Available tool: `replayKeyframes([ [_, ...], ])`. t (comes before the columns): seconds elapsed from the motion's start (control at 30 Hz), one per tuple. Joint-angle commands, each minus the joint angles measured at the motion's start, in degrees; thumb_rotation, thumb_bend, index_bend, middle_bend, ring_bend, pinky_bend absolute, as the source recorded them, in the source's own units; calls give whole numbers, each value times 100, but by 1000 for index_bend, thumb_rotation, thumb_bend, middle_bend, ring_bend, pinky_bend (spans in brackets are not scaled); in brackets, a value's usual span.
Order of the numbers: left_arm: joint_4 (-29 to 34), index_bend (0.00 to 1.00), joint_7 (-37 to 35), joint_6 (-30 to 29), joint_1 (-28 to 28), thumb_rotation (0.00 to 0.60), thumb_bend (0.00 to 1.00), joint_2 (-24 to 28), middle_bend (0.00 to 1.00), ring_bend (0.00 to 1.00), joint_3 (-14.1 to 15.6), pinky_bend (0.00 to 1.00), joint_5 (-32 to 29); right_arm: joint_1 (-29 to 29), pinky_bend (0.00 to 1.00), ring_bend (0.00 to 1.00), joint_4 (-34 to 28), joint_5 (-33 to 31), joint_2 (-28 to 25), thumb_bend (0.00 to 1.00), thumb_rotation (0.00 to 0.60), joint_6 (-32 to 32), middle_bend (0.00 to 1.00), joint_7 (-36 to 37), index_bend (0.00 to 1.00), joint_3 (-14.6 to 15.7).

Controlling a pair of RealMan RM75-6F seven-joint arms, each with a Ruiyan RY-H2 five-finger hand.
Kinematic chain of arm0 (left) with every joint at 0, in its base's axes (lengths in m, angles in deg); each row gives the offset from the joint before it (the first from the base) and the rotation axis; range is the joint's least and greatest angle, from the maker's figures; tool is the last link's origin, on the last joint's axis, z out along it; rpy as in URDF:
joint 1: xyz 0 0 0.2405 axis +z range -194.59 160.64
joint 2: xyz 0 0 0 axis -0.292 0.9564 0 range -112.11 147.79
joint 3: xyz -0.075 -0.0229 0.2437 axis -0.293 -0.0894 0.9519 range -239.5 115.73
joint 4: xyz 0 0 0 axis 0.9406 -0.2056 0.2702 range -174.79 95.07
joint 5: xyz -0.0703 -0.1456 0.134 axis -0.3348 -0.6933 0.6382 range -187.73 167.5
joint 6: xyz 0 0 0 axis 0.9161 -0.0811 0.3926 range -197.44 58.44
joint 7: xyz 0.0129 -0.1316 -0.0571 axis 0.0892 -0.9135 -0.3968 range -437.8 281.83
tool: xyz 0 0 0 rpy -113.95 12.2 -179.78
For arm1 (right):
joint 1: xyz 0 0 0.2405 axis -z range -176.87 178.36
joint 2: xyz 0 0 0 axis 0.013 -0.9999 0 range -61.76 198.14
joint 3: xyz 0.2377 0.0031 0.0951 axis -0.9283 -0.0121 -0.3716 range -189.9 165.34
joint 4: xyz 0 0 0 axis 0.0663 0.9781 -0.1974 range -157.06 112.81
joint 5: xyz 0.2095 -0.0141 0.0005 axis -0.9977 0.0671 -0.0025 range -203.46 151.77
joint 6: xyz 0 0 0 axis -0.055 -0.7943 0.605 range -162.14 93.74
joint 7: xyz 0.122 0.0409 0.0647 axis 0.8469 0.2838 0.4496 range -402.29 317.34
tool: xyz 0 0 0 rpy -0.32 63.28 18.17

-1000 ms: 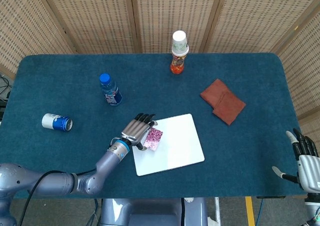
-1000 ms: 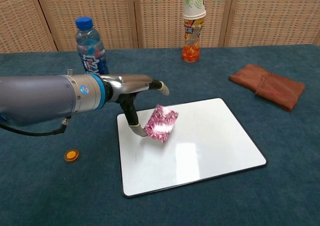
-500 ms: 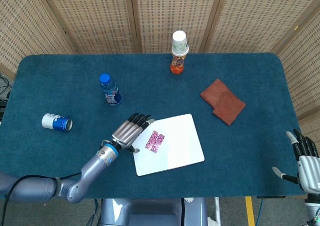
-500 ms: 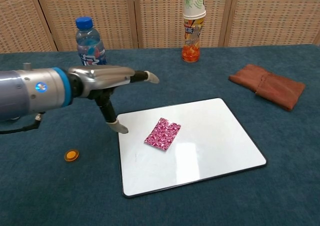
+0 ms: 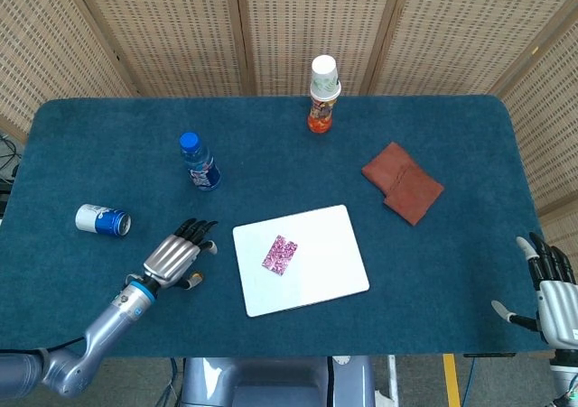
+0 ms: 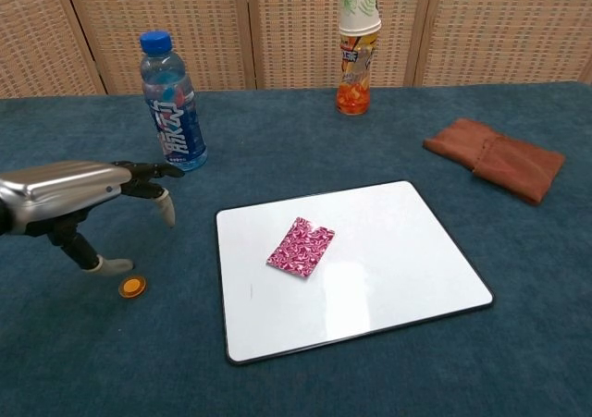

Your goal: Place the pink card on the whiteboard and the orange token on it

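Orange is what we go for next: the token (image 6: 132, 287) lies on the blue cloth just off the whiteboard's (image 6: 388, 278) left edge, and in the chest view it sits right under our left hand (image 6: 69, 195), with the thumb tip almost touching it from the left. From the head camera the hand (image 5: 177, 255) covers part of the token, so we see only some of it there. We hold that hand spread, palm down, fingers pointing toward the board, with nothing in it. Our right hand (image 5: 553, 285) hangs spread and unladen off the table's near right corner, well apart from everything, so we judge the left is plainly the one to use.

Further in, the pink card (image 6: 302, 247) lies flat on the board's left half, its long axis running diagonally, near-left to far-right. That half of the task looks done to us. The token must travel right and slightly away from us to land on the card, a short carry across the board's edge.

Beyond, a blue can (image 5: 102, 220) lies on its side at far left, a water bottle (image 6: 171, 102) stands behind the hand, brown cloths (image 6: 495, 157) sit at right, and a cup-topped orange bottle (image 6: 355, 45) stands at the back.
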Motion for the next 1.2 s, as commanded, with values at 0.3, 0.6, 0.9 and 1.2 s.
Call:
replayKeyframes([
  [0.3, -872, 356, -706, -262, 536, 600, 300, -363, 0, 0, 226, 0, 669, -1, 0, 0, -1, -4, 0, 45, 600, 5, 0, -3, 0, -2],
  [0.6, -975, 374, -684, -130, 640, 600, 302, -377, 0, 0, 134, 0, 814, 1, 0, 0, -1, 3, -4, 45, 600, 2, 0, 11, 0, 0],
  [0.9, -1043, 376, -561, 68, 710, 600, 303, -452, 0, 0, 28, 0, 796, -1, 0, 0, 1, 1, -6, 45, 600, 11, 0, 18, 0, 2],
  [1.2, -1288, 391, -553, 187, 764, 600, 304, -646, 0, 0, -93, 0, 801, -2, 0, 0, -5, 0, -12, 45, 600, 16, 0, 27, 0, 2],
])
